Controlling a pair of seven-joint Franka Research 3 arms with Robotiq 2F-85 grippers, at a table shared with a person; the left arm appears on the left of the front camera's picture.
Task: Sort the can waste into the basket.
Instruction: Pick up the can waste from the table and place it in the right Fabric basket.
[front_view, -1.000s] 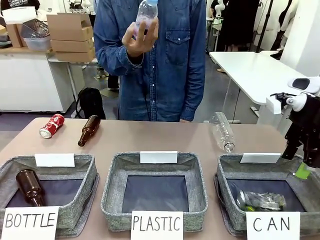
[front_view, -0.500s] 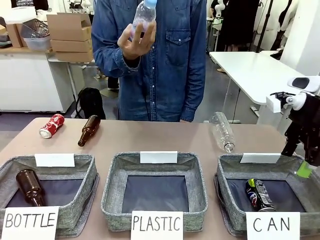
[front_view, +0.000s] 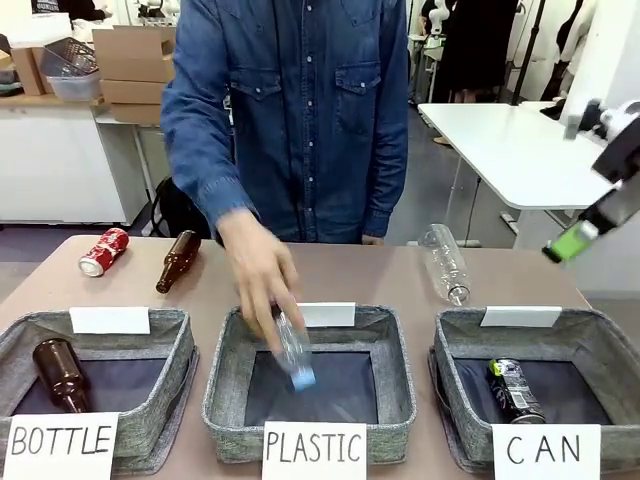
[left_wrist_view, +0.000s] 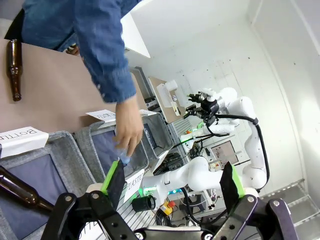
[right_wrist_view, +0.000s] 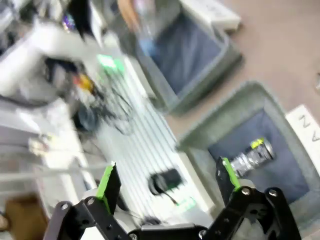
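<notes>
Black can (front_view: 515, 390): lies on its side on the dark bottom of the CAN basket (front_view: 447, 340), towards the front wall.
Red can (front_view: 104, 251): on its side on the surface (front_view: 370, 280), far left, near a brown bottle (front_view: 178, 261).
Right pincer (right_wrist_view: 167, 179): spread and empty; seemingly well above the basket, though the wrist view is blurred.
Left pincer (left_wrist_view: 173, 179): spread, empty, in the air.
Person's hand (front_view: 262, 275): holds a clear bottle (front_view: 293, 350) over the PLASTIC basket (front_view: 225, 360).
</notes>
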